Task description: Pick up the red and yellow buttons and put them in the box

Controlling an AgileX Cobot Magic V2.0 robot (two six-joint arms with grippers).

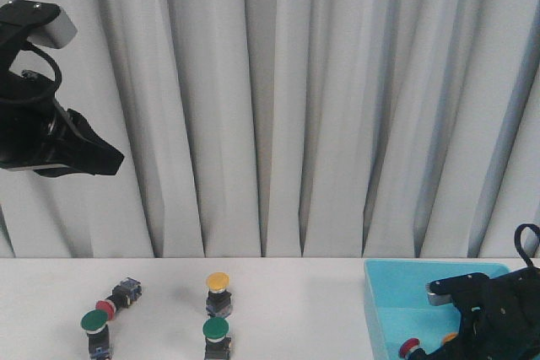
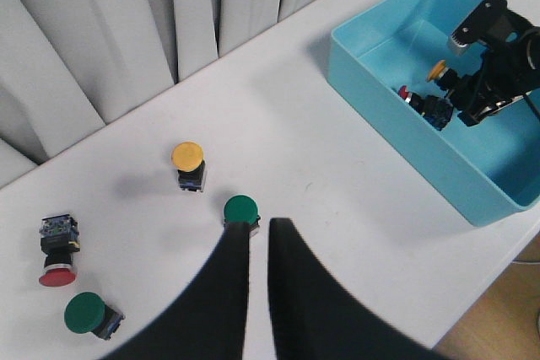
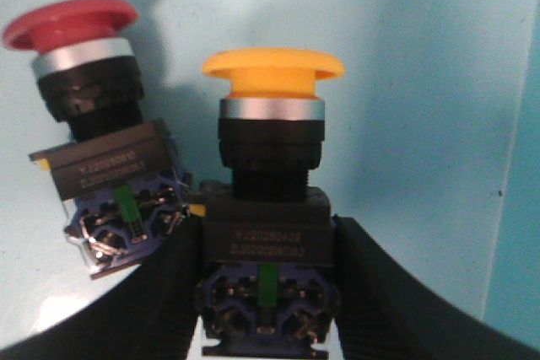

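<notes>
Where the smooth white tabletop meets its far edge, a wall of pale grey pleated curtain closes off the room. The shallow bright cyan plastic box sits at about four o'clock in the front view. Inside it, the black right gripper has its two fingers pinching the black body of a yellow-capped push-button, cap away from the wrist, blue contact block between the pads. Just beside it, at ten o'clock in the wrist picture, a red-capped push-button lies on its side on the box floor.

The black left gripper hangs high above the table at nine o'clock in the front view, its fingers nearly pressed together with only a thin slit between them, holding nothing.

On the open tabletop a second yellow-capped button stands upright near six o'clock, a green-capped button just in front of it. Toward seven o'clock a second red-capped button lies on its side, with another green-capped button close by it.
</notes>
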